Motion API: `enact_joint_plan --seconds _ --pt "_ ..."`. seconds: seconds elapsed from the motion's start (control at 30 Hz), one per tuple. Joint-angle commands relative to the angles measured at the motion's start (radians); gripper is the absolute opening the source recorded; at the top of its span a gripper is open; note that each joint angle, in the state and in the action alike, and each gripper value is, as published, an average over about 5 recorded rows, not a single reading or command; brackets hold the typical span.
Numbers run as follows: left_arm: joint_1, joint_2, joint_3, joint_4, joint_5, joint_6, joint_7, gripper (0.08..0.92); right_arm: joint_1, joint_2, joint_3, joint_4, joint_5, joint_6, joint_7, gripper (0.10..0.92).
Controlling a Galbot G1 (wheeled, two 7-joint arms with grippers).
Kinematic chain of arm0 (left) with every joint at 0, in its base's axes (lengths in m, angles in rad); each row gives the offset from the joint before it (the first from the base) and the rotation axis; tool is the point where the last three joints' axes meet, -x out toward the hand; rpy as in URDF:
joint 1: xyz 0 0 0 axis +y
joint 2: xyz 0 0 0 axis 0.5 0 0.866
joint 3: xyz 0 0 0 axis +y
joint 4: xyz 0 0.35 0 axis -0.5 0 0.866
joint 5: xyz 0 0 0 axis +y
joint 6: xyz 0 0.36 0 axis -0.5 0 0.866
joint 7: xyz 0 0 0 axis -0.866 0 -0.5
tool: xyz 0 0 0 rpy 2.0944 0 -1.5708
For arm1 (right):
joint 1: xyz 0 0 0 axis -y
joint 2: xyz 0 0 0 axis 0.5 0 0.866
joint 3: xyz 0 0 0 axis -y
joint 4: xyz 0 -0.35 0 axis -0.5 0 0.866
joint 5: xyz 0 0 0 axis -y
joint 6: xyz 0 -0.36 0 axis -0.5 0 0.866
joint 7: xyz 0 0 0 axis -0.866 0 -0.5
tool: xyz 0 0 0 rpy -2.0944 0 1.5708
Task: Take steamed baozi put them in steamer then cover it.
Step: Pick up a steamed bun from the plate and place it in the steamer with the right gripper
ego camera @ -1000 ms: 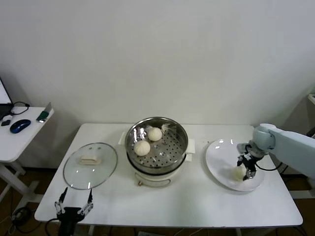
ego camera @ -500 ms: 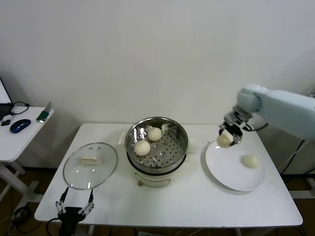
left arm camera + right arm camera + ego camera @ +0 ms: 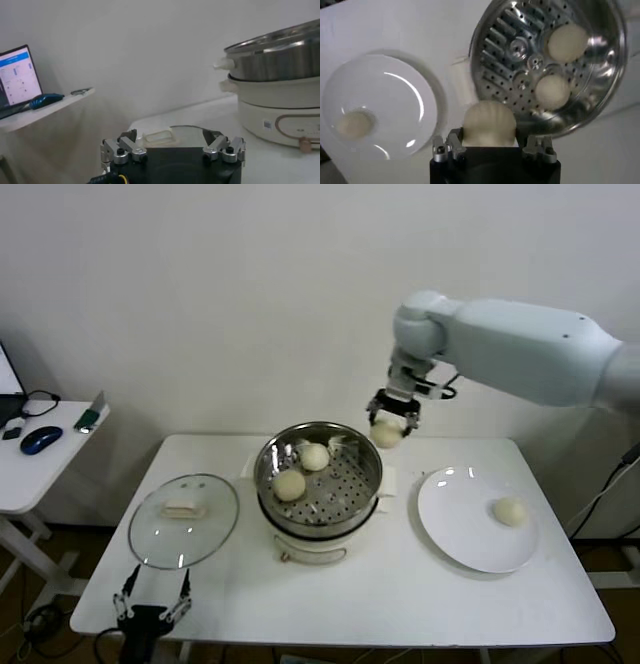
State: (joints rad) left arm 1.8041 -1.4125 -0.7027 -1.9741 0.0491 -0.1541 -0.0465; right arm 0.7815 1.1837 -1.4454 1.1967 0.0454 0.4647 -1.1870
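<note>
My right gripper is shut on a cream-white baozi and holds it in the air just past the steamer's far right rim; in the right wrist view the held baozi fills the jaws. The shiny steamer stands mid-table with two baozi on its perforated tray. One more baozi lies on the white plate. The glass cover lies flat left of the steamer. My left gripper is parked open at the table's front left edge.
A side desk with a mouse and laptop stands at the far left. In the left wrist view the steamer's white base rises to one side and the cover's handle lies just ahead.
My right gripper took a baozi from the plate, lifted it and carried it left to the steamer's far right rim. The left arm has not moved.
</note>
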Motion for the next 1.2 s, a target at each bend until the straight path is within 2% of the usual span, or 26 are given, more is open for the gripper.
enact_joint_plan --seconds 0.03,0.87,1.07,1.2 --pt "0.012 0.015 0.003 -0.011 -0.008 0.003 0.001 0.823 -0.106 0.200 0.054 0.006 -0.103 0.084 -0.012 0.679" --pt "0.009 0.008 0.019 0.028 -0.007 -0.008 0.000 0.823 -0.230 0.251 0.010 0.004 -0.103 0.075 -0.021 0.687" --pt "0.014 0.008 0.015 0.028 -0.008 -0.011 -0.002 0.823 -0.219 0.239 0.030 0.001 -0.107 0.071 -0.041 0.795" --pt "0.017 0.008 0.014 0.027 -0.008 -0.012 -0.002 0.823 -0.187 0.217 0.050 -0.003 -0.108 0.069 -0.040 0.820"
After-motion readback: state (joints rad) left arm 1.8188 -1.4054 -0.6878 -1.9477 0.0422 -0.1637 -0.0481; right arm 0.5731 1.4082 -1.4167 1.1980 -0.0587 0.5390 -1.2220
